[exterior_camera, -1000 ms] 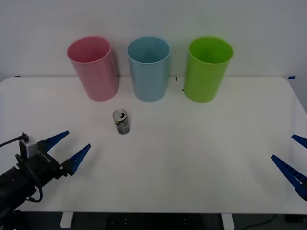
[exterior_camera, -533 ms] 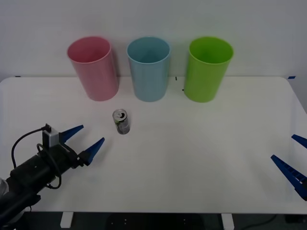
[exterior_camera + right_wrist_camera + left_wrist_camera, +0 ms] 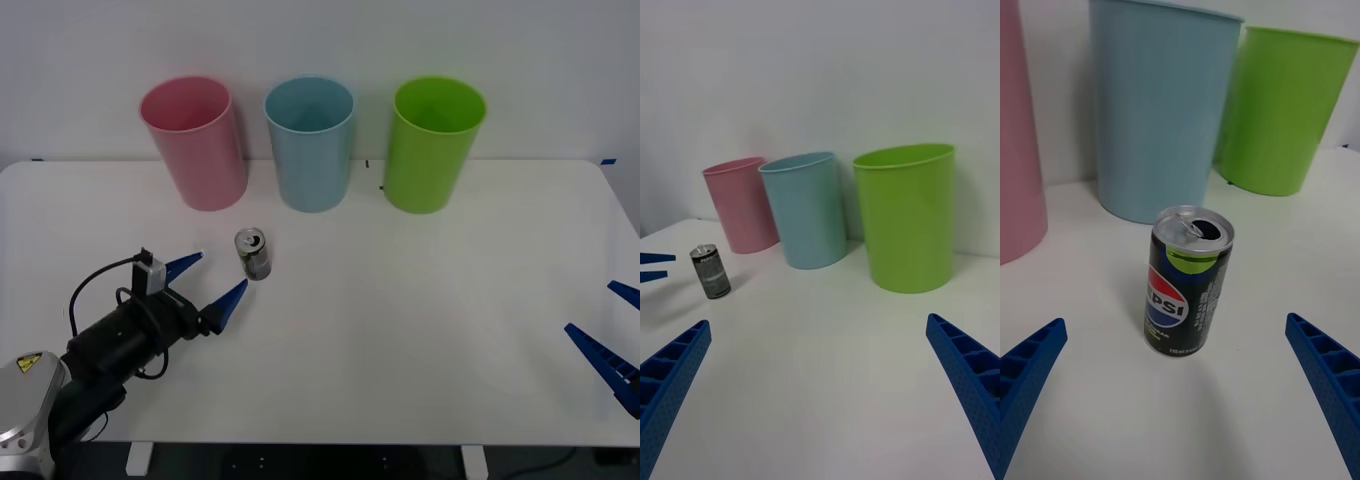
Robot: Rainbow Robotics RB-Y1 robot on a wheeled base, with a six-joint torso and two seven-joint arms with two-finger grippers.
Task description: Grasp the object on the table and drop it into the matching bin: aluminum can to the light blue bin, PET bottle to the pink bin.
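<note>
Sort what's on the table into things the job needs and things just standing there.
Needed:
- can, upright on the table
- light blue bin, where the can goes
- left gripper, open, just short of the can
- pink bin, for bottles

Just there:
- green bin
- right gripper, open, idle at the table's right edge

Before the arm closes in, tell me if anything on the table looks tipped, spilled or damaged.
Nothing stands out. The can stands upright and undented on the table, its tab opening already open but with no spill around it. The pink bin, light blue bin and green bin stand upright in a row. The left gripper is open beside the can; the right gripper waits, open, at the table's right edge.
</note>
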